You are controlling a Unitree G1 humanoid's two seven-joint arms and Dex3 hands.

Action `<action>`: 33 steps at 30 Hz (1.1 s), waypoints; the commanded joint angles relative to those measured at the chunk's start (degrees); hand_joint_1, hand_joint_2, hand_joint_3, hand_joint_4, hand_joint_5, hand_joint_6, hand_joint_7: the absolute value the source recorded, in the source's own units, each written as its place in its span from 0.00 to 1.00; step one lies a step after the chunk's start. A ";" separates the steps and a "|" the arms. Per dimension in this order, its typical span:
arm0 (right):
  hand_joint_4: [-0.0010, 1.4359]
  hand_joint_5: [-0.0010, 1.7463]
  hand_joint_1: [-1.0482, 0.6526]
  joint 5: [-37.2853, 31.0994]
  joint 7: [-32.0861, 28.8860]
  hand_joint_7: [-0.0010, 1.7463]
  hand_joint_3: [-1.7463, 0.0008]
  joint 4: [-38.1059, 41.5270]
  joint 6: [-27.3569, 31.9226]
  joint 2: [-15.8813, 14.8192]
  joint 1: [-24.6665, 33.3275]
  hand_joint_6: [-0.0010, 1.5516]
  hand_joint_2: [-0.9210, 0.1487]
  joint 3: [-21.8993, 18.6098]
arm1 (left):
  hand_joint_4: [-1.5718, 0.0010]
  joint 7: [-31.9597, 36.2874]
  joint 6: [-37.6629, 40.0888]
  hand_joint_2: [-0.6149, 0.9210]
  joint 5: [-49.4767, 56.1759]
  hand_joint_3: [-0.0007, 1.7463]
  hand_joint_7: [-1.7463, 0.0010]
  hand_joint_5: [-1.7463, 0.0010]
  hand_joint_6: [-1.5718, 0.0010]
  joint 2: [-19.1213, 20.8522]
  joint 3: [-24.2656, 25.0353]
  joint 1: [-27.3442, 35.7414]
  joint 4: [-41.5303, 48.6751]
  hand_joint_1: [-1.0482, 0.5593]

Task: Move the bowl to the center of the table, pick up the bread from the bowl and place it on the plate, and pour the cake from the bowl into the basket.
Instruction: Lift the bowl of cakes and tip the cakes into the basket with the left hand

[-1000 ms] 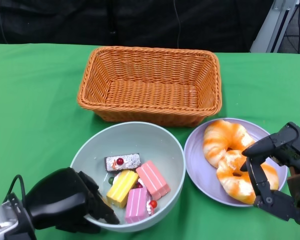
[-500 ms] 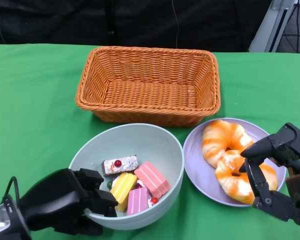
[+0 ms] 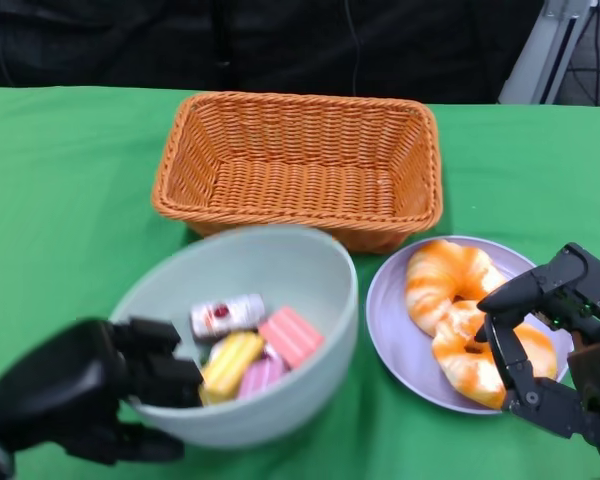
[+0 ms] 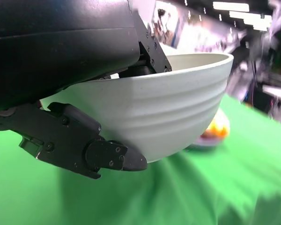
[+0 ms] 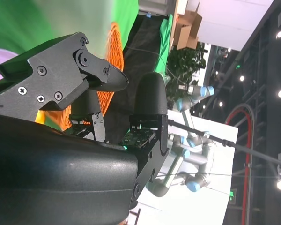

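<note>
Pale green, the bowl [image 3: 245, 300] sits at lower centre of the head view, gripped at its near rim by the left hand [image 3: 90, 395], cakes [image 3: 245, 345] inside. The right hand [image 3: 545, 345], fingers closed, hovers over bread [image 3: 460, 305] on the plate [image 3: 385, 320]; the basket [image 3: 300, 165] lies above. In the left wrist view, the bowl is off the counter [image 4: 215, 187].

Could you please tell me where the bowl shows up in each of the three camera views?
Head view: the bowl is lower centre, held at its near rim by the left hand.
Left wrist view: the bowl fills the middle, seen from the side, off the cloth.
Right wrist view: I cannot make it out.
Shared landmark: the basket, an orange strip in the right wrist view.
</note>
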 commanded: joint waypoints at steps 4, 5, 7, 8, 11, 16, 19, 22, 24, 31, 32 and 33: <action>0.43 0.89 0.59 0.29 -0.01 0.73 0.47 0.77 -0.17 -0.13 -0.37 0.41 0.33 -0.23 | 0.49 -7.83 1.31 0.79 -8.51 0.49 0.35 0.07 0.48 0.48 3.51 2.05 -4.59 0.53; 0.43 0.89 0.59 0.29 -0.01 0.73 0.47 0.79 -0.18 -0.13 -0.38 0.41 0.33 -0.23 | 0.49 -8.80 1.44 0.79 -9.04 0.50 0.35 0.07 0.48 0.25 3.92 2.27 -4.82 0.53; 0.43 0.89 0.59 -0.30 -0.15 0.73 0.47 1.30 -0.46 -0.36 -0.45 0.41 0.33 -0.46 | 0.51 -10.81 3.60 0.80 -13.97 0.55 0.31 0.05 0.49 -1.31 4.54 1.14 -6.40 0.54; 0.44 0.89 0.60 -0.61 -0.26 0.73 0.45 1.59 -0.56 -0.43 -0.45 0.42 0.34 -0.60 | 0.50 -12.02 5.03 0.79 -17.00 0.58 0.30 0.05 0.48 -2.40 4.68 0.14 -7.11 0.55; 0.45 0.89 0.60 -1.73 -0.66 0.74 0.42 2.06 -0.82 -0.47 -0.47 0.42 0.37 -0.82 | 0.52 -16.11 8.55 0.77 -22.60 0.63 0.28 0.03 0.49 -4.88 5.30 -1.60 -8.50 0.57; 0.45 0.89 0.60 -1.68 -0.31 0.76 0.38 2.38 -0.60 -0.35 -0.35 0.42 0.40 -0.74 | 0.53 -21.38 13.40 0.74 -25.96 0.67 0.25 0.03 0.51 -8.56 7.44 -3.61 -8.99 0.59; 0.45 0.89 0.60 -1.95 -0.35 0.76 0.38 2.72 -0.71 -0.39 -0.32 0.42 0.41 -0.72 | 0.53 -23.26 15.29 0.72 -26.22 0.70 0.24 0.04 0.51 -10.85 9.06 -4.95 -8.15 0.59; 0.46 0.89 0.59 -2.38 -0.35 0.76 0.40 3.20 -0.76 -0.49 -0.20 0.42 0.40 -0.64 | 0.54 -25.64 18.02 0.73 -27.81 0.68 0.21 0.02 0.53 -13.54 10.17 -7.46 -6.09 0.60; 0.46 0.89 0.59 -2.36 -0.21 0.76 0.44 3.75 -1.00 -0.54 -0.24 0.42 0.37 -0.55 | 0.54 -26.89 18.87 0.74 -28.00 0.67 0.18 0.01 0.55 -15.07 11.06 -9.14 -4.35 0.60; 0.47 0.87 0.58 -2.92 0.36 0.74 0.53 5.51 -2.25 -0.99 -0.32 0.42 0.29 0.02 | 0.54 -28.40 20.50 0.77 -26.76 0.63 0.14 0.00 0.57 -19.40 13.59 -14.77 2.08 0.57; 0.47 0.87 0.58 -3.02 0.46 0.74 0.53 5.81 -2.34 -1.04 -0.29 0.42 0.29 0.15 | 0.54 -27.73 21.01 0.77 -25.91 0.62 0.14 0.00 0.57 -20.11 13.87 -16.09 3.49 0.56; 0.48 0.86 0.58 -3.14 0.50 0.73 0.55 6.08 -2.45 -1.06 -0.30 0.42 0.28 0.21 | 0.54 -27.20 21.36 0.79 -25.18 0.60 0.14 0.00 0.58 -20.66 14.13 -17.08 4.60 0.55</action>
